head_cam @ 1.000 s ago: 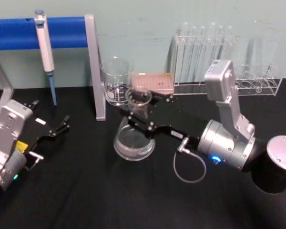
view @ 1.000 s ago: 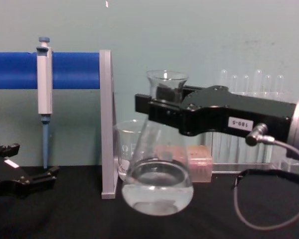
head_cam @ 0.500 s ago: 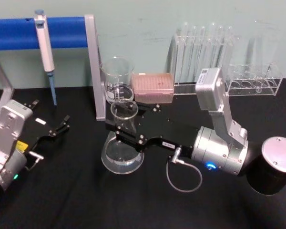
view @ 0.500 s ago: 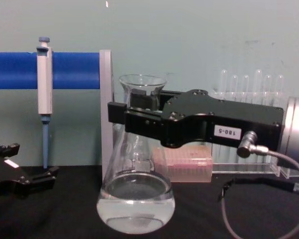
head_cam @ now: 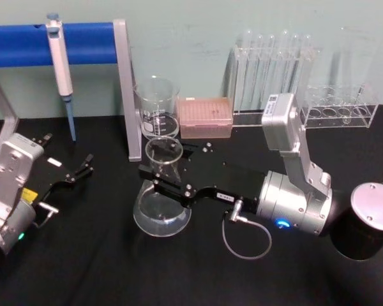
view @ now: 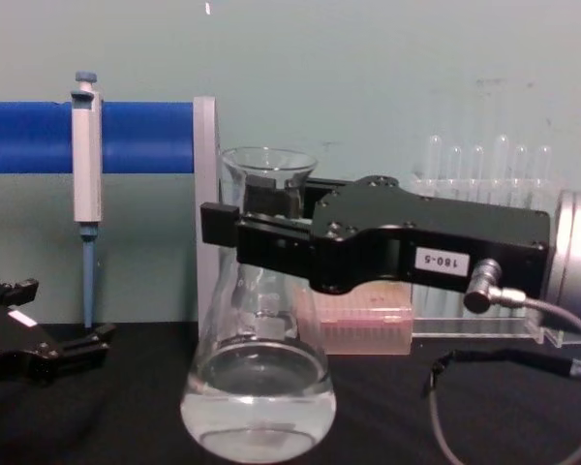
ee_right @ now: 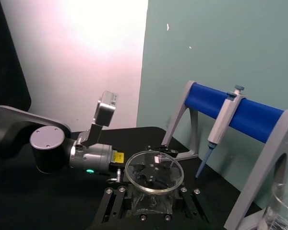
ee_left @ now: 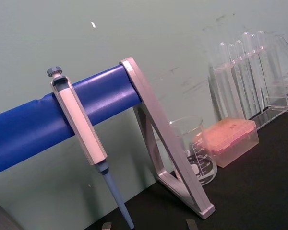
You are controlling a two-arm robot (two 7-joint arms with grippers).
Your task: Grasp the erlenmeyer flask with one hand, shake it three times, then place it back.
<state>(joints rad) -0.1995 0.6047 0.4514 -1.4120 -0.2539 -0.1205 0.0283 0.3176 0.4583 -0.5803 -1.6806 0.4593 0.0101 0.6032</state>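
The erlenmeyer flask (head_cam: 161,203) is clear glass with some clear liquid in its wide base. It stands upright in front of the stand's grey post. My right gripper (head_cam: 158,176), the hand, is shut on the flask's neck just below the flared rim, reaching in from the right. From the chest, the flask (view: 259,392) shows large, with the black right gripper (view: 257,231) clamped across its neck; its base is low over the black table and I cannot tell whether it touches. The flask's rim (ee_right: 154,172) shows between the fingers in the right wrist view. My left gripper (head_cam: 69,159) rests open at the left.
A glass beaker (head_cam: 156,108) and a pink tip box (head_cam: 205,117) stand just behind the flask. Test tube racks (head_cam: 287,70) line the back right. A pipette (head_cam: 59,57) hangs on the blue bar stand (head_cam: 89,43) at the back left, whose grey post (head_cam: 129,89) stands close to the flask.
My right gripper has carried the flask leftward and toward me. The left arm has not moved.
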